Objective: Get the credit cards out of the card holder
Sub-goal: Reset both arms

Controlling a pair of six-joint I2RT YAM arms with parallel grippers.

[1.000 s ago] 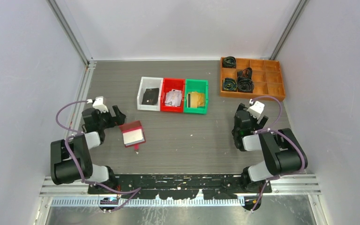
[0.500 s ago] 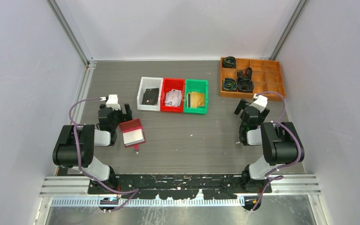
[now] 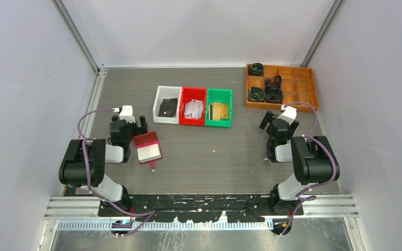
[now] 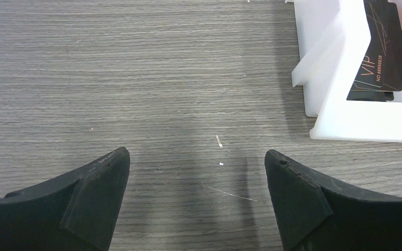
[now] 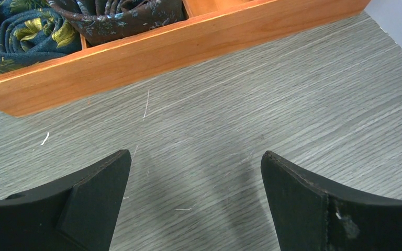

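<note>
1. The red card holder (image 3: 148, 148) lies open on the worktop (image 3: 214, 157), near-left of the red bin (image 3: 192, 122).
2. Credit cards (image 3: 167, 108) sit in that bin, in the white bin (image 3: 157, 104) on its left and in the green bin (image 3: 218, 123) on its right.
3. Left claw (image 3: 129, 127), spread and empty, hovers left of the red bin.
4. Right claw (image 3: 278, 125), likewise spread, hangs well right of it.
</note>
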